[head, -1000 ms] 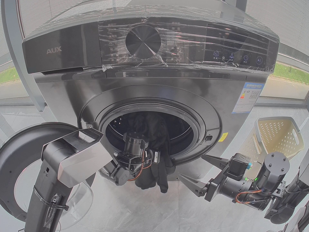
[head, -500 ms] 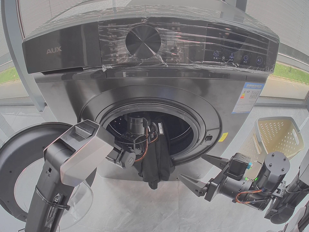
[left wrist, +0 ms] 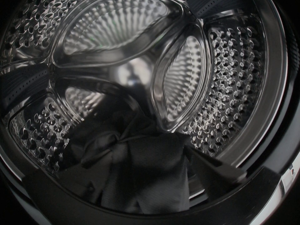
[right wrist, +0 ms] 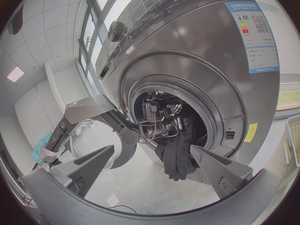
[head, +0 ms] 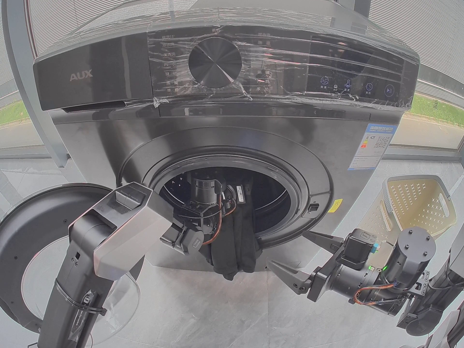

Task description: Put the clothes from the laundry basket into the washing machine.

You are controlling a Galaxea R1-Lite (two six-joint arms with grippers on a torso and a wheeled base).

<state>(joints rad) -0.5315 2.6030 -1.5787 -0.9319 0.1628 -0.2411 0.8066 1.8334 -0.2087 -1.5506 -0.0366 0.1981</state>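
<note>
While limp black cloth (head: 236,247) overhangs dimpled steel drum (left wrist: 237,78) | left tool (left wrist: 131,153) apart | right tool (head: 287,249) apart

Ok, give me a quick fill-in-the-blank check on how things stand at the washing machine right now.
1. Inside the washing machine, the left gripper sits in the ___.
2. The garment draped over the door opening is ___ in colour.
3. The right gripper is outside the machine, open, holding ___.
4. The beige laundry basket stands on the robot's ___ side of the machine.
Missing words: drum; black; nothing; right.
</note>
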